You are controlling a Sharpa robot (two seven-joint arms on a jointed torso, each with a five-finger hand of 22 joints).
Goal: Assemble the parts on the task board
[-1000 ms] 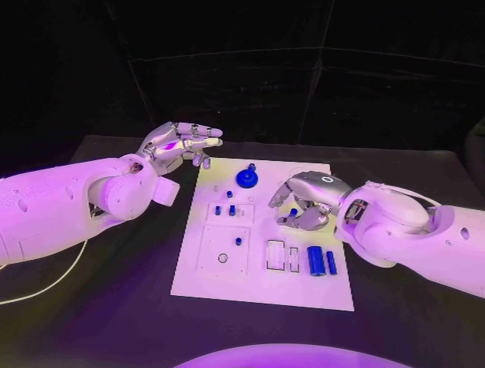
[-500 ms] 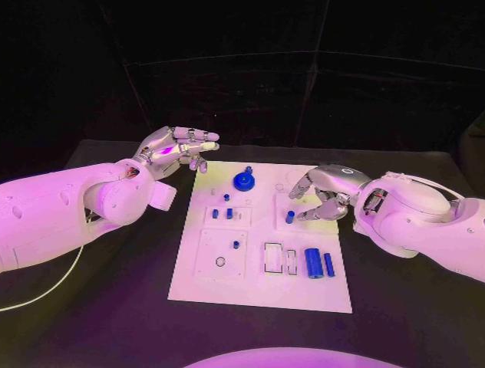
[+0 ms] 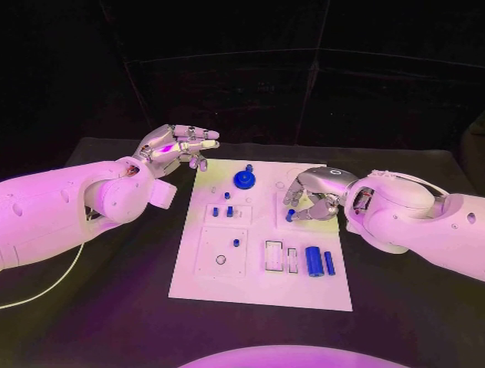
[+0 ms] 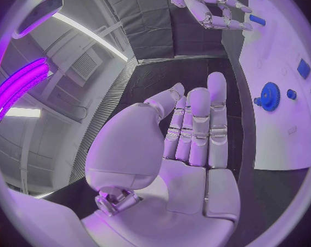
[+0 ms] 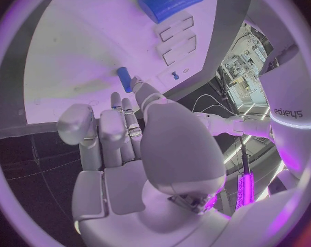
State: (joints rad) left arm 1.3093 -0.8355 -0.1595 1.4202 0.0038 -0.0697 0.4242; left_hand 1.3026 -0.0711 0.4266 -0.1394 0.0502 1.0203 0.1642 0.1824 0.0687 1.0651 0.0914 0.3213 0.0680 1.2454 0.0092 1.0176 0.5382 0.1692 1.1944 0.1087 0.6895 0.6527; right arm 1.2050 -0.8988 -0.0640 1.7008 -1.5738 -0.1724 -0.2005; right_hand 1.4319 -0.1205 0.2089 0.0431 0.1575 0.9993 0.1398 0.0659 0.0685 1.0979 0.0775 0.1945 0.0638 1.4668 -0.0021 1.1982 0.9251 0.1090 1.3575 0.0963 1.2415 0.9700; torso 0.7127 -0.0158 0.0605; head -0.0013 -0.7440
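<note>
The white task board point(image 3: 254, 285) lies in the middle of the black table. My right hand point(image 3: 315, 193) hovers over the board's right half and reaches for a small blue peg point(image 3: 290, 215) standing on the board. In the right wrist view the peg point(image 5: 124, 79) sits by the thumb tip of my right hand point(image 5: 138, 148). My left hand point(image 3: 177, 146) is raised beyond the board's back left corner, fingers apart and holding nothing. The left wrist view shows my left hand point(image 4: 191, 142) with straight fingers.
A blue gear point(image 3: 245, 180) stands at the board's back. Small blue pegs point(image 3: 229, 211) stand in the left block. A thick blue cylinder point(image 3: 313, 261) and a slimmer one point(image 3: 330, 263) lie beside two rectangular slots point(image 3: 274, 255). A white cable point(image 3: 32, 295) runs along the table's left.
My right hand has come down and turned a little over the board's right half, with the blue peg staying near the same spot. The left hand has hardly moved.
</note>
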